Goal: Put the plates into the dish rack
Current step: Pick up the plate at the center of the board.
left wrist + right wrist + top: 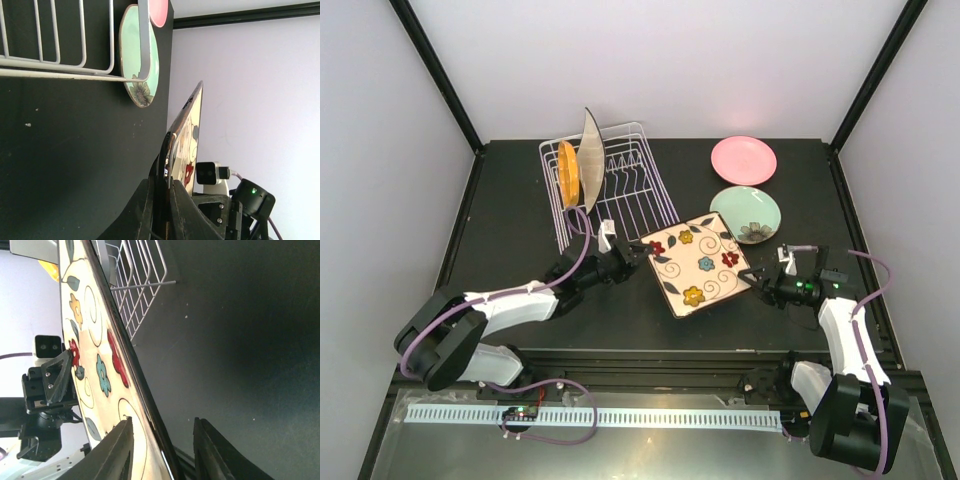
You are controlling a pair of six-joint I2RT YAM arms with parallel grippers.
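Observation:
The square cream plate with colourful flowers [698,262] is held tilted above the table between both arms. My left gripper [638,253] is shut on its left edge, and the left wrist view shows the rim [192,125] pinched in the jaws [167,185]. My right gripper [757,275] straddles the right edge; its jaws [162,421] stand open, with a gap to the plate's dark underside [90,330]. The white wire dish rack [620,180] holds an orange plate [568,172] and a pale plate [588,160] on edge. The pink plate [743,158] and green plate [745,213] lie flat at the right.
The rack's front corner [60,70] is close to the held plate's left side. The green plate [132,55] lies just behind the held plate. Black frame posts and pale walls enclose the dark table [500,230].

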